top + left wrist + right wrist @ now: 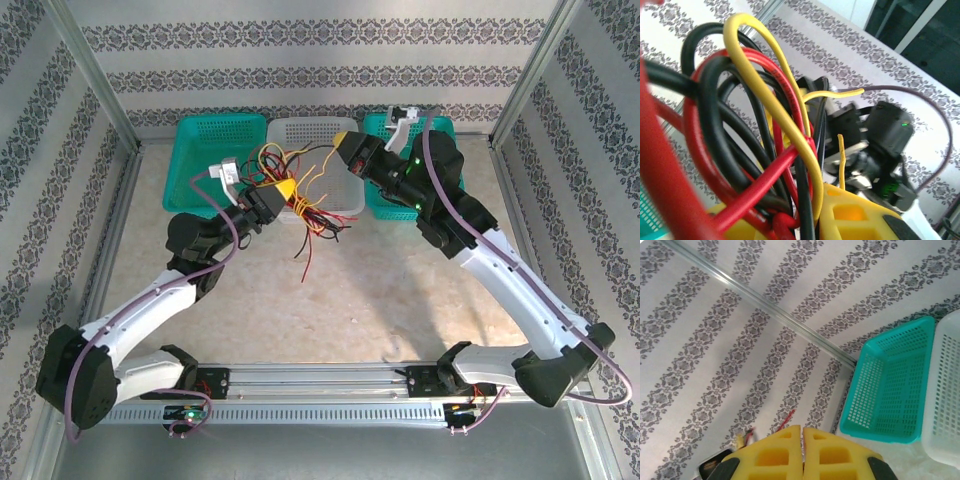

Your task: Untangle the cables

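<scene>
**Knot held up at the far middle, baskets close behind**

The left gripper (281,190) is clamped on the cables (300,205), a red, black and yellow knot hanging over the near rim of the white basket (300,128). The right gripper (344,148), just right of the knot, has its yellow fingers pressed together; whether a wire sits between them I cannot tell. Teal baskets (205,140) flank the white one. The table (330,300) lies open on the near side, and patterned walls close the left, right and far edges.

Beige table (340,300), teal basket (215,160) far left, white basket (300,130) middle, second teal basket (380,207) right
</scene>
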Motion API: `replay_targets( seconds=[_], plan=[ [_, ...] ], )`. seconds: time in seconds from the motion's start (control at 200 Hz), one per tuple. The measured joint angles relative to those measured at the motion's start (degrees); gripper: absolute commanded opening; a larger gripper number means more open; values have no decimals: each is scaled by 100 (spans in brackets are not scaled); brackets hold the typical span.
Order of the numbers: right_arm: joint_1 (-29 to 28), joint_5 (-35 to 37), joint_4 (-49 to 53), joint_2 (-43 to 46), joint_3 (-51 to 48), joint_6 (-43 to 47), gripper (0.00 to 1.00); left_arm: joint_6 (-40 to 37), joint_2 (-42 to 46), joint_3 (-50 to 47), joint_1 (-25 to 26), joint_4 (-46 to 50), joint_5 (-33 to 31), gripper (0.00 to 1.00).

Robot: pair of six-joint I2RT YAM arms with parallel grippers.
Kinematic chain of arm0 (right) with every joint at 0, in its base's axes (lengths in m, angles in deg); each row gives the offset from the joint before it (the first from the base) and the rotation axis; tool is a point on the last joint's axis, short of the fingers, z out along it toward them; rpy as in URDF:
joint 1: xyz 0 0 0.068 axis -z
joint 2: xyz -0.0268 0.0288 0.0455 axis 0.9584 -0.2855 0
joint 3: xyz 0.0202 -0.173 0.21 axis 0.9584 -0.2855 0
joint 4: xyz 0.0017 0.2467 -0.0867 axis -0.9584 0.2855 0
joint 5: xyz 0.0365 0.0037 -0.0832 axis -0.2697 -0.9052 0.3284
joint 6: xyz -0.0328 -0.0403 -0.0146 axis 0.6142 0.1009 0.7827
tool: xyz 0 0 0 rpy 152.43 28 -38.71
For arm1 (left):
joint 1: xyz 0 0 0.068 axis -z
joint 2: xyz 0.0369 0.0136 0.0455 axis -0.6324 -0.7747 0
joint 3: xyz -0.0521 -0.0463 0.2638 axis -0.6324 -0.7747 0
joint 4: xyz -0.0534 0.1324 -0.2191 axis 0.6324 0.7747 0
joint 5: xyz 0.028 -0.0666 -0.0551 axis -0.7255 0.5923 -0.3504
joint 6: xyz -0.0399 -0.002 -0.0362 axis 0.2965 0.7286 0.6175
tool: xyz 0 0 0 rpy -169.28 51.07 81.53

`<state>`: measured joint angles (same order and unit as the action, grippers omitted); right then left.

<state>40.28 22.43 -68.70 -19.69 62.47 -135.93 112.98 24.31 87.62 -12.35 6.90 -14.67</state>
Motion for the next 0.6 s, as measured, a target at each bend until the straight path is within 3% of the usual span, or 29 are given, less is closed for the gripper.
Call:
replay_targets(
  seconds=[0.185,0.42,0.605],
  plan=[
    [74,-282,-291,-109,-181,-179,0,181,245,105,-52,-264,-24,0],
    [151,-411,-1200,-195,-1005,-566,0,964,-686,221,-271,-1207,-9,0],
    [26,-356,-1943,-221,-1799,-846,0,1320,-1209,546,-754,-1644,-138,0]
  ],
)
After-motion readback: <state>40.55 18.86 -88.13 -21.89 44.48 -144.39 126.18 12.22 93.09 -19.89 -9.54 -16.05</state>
